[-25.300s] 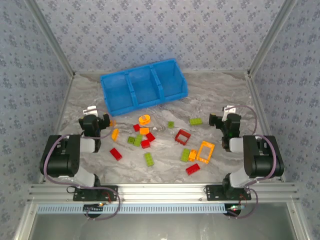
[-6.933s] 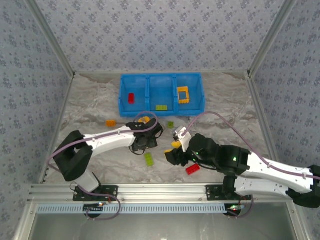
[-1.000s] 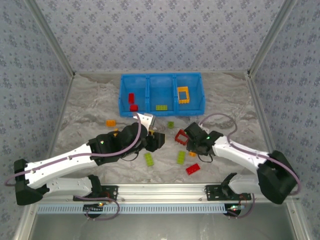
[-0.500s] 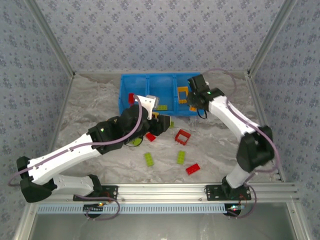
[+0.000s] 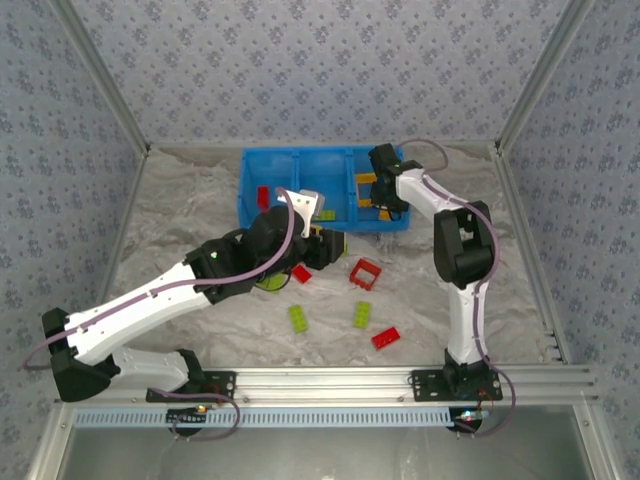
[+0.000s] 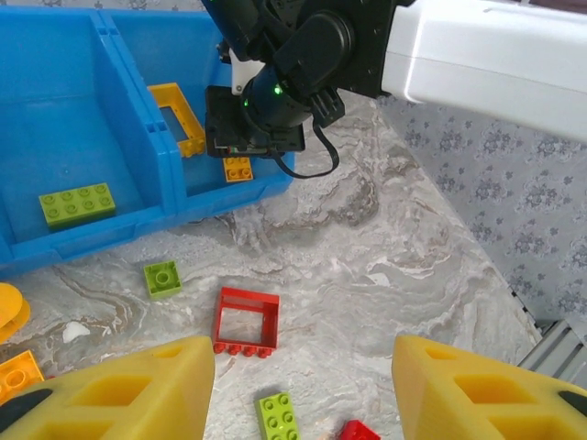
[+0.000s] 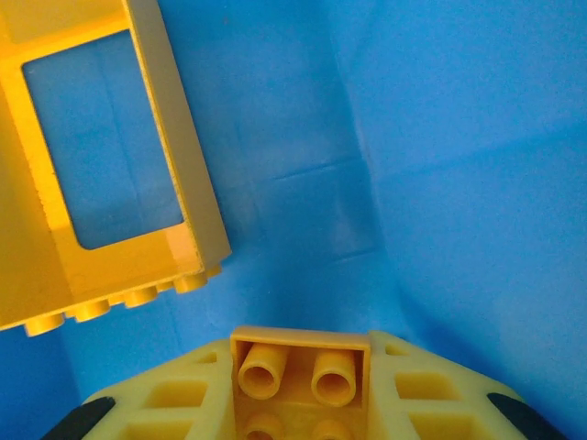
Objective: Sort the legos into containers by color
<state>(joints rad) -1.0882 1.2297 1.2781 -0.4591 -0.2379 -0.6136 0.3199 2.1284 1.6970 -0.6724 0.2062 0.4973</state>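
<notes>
The right tool (image 7: 300, 408) is gripping a small orange studded plastic brick (image 7: 300, 371), hovering inside the bright blue plastic tray (image 7: 440, 137), its compartment floor straight beneath. An orange rectangular plastic frame (image 7: 101, 165) is lying ahead-left.

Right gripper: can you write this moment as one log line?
right gripper: holds small orange plastic brick | above right compartment of bright blue plastic tray | left gripper: open, empty
</notes>
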